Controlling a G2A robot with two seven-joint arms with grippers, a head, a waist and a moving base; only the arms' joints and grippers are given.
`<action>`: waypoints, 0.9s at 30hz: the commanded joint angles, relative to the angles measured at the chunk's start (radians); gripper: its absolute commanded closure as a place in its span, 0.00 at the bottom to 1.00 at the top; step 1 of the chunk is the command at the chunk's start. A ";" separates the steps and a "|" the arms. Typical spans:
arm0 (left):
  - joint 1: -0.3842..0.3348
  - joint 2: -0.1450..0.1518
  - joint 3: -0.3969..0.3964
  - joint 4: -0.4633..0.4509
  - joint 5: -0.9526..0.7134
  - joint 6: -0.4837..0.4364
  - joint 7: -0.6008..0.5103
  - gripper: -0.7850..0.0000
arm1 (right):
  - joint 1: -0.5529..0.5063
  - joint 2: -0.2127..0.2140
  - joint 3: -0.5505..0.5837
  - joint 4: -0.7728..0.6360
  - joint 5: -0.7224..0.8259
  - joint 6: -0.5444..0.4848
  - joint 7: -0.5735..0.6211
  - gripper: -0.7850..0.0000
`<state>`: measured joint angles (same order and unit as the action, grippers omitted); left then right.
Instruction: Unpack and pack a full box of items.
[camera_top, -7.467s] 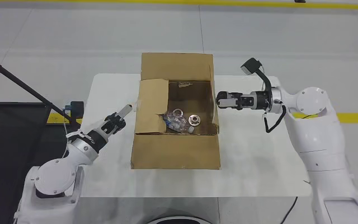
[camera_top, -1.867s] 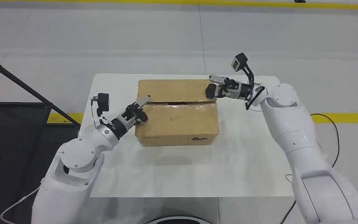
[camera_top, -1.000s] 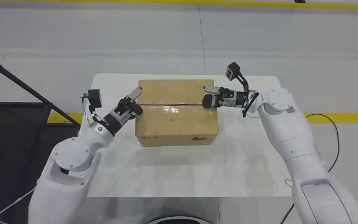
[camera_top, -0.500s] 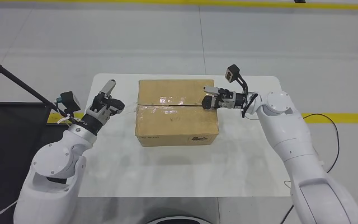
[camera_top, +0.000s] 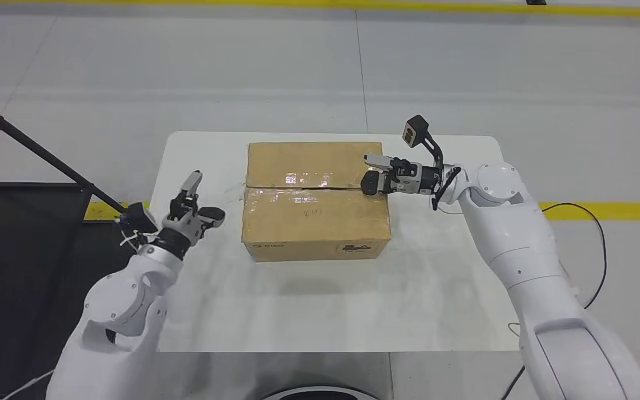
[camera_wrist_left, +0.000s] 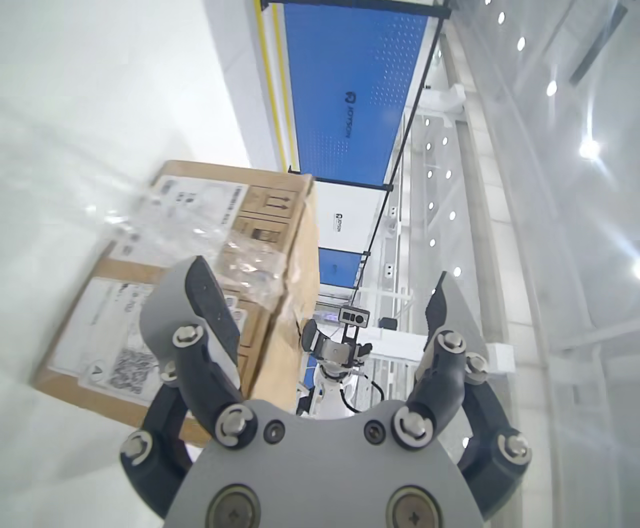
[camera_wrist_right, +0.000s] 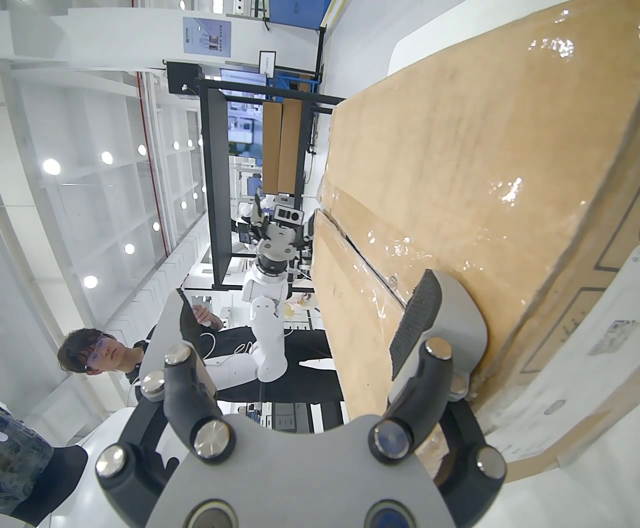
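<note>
The closed brown cardboard box (camera_top: 316, 200) sits mid white tabletop (camera_top: 450, 300), nearer the far edge. Its long axis and top seam run left-right, with bare surface in front. The left end effector (camera_top: 203, 196), spread wide, hangs apart off its left end. The right end effector (camera_top: 372, 172), also wide, touches the top's right edge.

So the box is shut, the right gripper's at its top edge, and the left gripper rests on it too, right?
Not quite: the left gripper is off the box, over the table beside it, as the top view shows. The box is shut, with the right gripper at its top edge.
</note>
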<state>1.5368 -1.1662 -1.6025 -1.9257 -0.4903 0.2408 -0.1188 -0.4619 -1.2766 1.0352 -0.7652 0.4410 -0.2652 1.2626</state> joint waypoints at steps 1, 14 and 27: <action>0.035 -0.004 0.007 0.009 -0.020 -0.026 0.022 0.00 | 0.000 0.000 0.000 0.000 0.000 0.000 0.000 0.00; -0.014 -0.028 0.064 0.123 -0.092 -0.020 0.157 0.00 | 0.000 0.000 0.000 0.000 0.000 0.000 0.000 0.00; -0.243 -0.054 0.103 0.323 -0.196 0.062 0.308 0.00 | 0.000 0.000 0.000 0.000 0.000 0.000 0.000 0.00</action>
<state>1.2976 -1.2190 -1.4969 -1.6025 -0.6838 0.3054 0.1793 -0.4619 -1.2766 1.0352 -0.7652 0.4410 -0.2652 1.2626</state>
